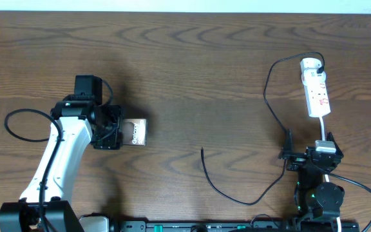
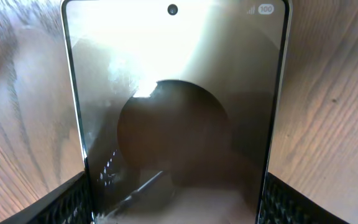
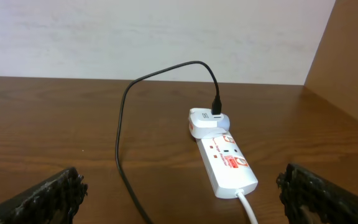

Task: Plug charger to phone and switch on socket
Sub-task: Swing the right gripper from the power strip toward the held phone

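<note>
Left tool (image 1: 116,132) clamps phone (image 1: 136,131); charger (image 1: 267,96) lies apart

Glossy phone (image 2: 176,118), wood-grain table (image 1: 192,58)

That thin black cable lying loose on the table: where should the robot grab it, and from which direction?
Probably just behind the small plug tip, where the charger lies flat on the table. Come straight down from above, straddling the cable and leaving the tip sticking out to meet the phone. The right gripper is open and free; the left gripper holds the phone.
</note>
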`<state>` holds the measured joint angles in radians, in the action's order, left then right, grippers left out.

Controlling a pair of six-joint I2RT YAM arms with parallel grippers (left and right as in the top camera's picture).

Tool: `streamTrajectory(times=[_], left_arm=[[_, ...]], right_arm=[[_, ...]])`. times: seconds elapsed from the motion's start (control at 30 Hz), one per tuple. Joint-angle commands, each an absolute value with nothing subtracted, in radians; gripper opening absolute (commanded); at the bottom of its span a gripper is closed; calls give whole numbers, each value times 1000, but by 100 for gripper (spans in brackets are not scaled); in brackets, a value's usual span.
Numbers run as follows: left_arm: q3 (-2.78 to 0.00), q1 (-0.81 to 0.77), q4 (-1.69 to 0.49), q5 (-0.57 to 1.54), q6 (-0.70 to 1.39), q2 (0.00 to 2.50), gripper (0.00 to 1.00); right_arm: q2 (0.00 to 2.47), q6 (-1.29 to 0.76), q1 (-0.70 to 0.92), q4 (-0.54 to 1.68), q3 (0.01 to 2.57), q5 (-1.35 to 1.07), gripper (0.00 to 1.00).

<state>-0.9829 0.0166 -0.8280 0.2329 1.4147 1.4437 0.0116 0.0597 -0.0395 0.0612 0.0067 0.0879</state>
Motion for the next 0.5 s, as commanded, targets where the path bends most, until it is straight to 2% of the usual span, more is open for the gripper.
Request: streamTrajectory(times=[0.0, 0.13, 0.3, 0.47], left_arm=[[-968, 14, -833, 204, 1387, 1451, 7], [-968, 14, -826, 234, 1384, 1467, 7], [-968, 14, -818, 235, 1384, 1471, 7], [-968, 14, -799, 242, 1384, 1471, 7]], right_arm=[[6, 50, -33, 45, 6, 78, 99], [6, -91, -33, -38, 6, -126, 99], [31, -213, -33, -23, 63, -222, 99], [226, -232, -33, 30, 267, -315, 99]])
